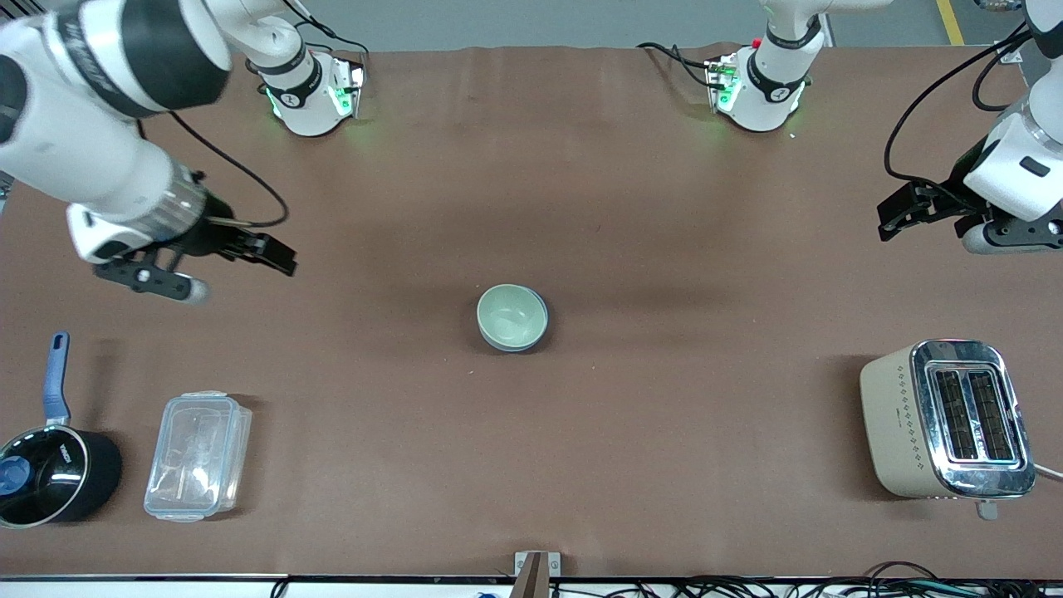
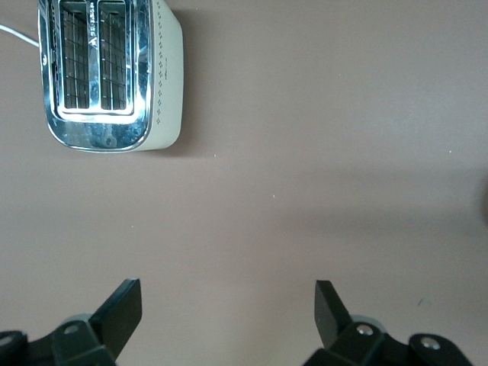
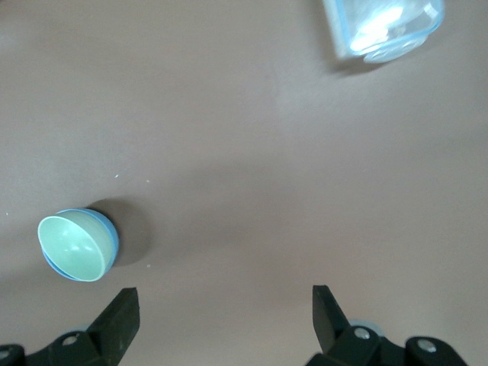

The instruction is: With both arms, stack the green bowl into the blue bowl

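Black fingers (image 3: 122,313) of the right gripper (image 3: 221,316) are spread wide and empty above bare table (image 1: 664,232) near the right arm's end; the left gripper (image 2: 229,313) hangs likewise, fingers (image 2: 332,309) parted, holding nothing, above bare table. Mid-table, the green bowl (image 1: 511,315) sits nested in the blue bowl (image 1: 540,336); both arms are clear of it

A brown matte cover spreads over the table (image 1: 631,208), creased along the edge by the arm bases. Grey floor (image 1: 540,21) shows above it, crossed by a yellow line (image 1: 951,21). Black cables (image 1: 830,588) tangle below the table's nearest edge. Soft shadows lie across its middle.
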You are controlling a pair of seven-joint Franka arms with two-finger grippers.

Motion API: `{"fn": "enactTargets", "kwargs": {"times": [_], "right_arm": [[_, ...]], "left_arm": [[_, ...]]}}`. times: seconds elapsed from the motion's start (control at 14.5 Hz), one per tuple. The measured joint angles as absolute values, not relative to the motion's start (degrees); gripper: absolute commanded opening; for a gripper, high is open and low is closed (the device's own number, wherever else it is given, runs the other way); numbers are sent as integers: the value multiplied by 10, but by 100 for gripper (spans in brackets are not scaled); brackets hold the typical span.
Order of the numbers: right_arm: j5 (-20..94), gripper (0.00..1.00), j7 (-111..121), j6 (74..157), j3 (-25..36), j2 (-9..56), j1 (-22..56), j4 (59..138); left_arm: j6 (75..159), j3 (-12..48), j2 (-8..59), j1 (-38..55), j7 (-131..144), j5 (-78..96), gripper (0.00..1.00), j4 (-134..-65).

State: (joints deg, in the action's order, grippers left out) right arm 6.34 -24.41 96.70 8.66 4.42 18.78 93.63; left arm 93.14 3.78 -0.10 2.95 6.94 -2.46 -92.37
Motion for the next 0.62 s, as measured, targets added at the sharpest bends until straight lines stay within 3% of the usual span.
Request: {"fn": "enactTargets", "kwargs": {"times": [0.42, 0.62], "right_arm": [[37, 100, -85, 958, 89, 18, 86, 931], [34, 100, -68, 950, 89, 15, 44, 880]], "left_arm": [[934, 38, -1, 29, 69, -25, 100, -924], [935, 38, -1, 29, 69, -25, 100, -923]]}}
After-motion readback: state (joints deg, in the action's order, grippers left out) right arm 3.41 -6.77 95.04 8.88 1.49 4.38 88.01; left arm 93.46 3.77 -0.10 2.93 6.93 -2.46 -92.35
